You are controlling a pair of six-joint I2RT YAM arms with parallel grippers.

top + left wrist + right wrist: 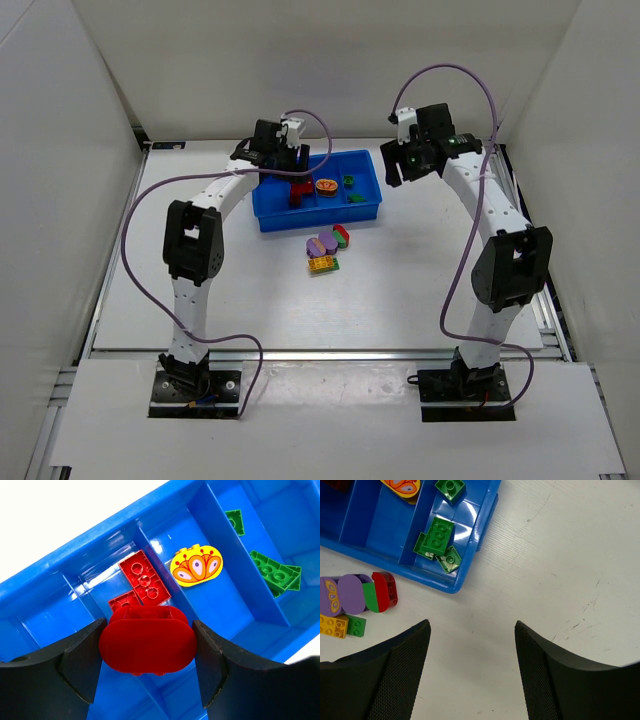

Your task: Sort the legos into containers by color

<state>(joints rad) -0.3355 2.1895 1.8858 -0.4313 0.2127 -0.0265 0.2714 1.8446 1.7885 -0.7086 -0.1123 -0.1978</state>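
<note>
The left gripper clamps a rounded red plastic oval brick by its ends, long axis running finger to finger, directly above the compartment of the shallow blue plastic tray that holds two red studded bricks. The right gripper gapes empty past the tray's green end.

No writing, brand or number can be read anywhere. The yellow oval brick just beyond the left gripper bears only a printed ornament.
</note>
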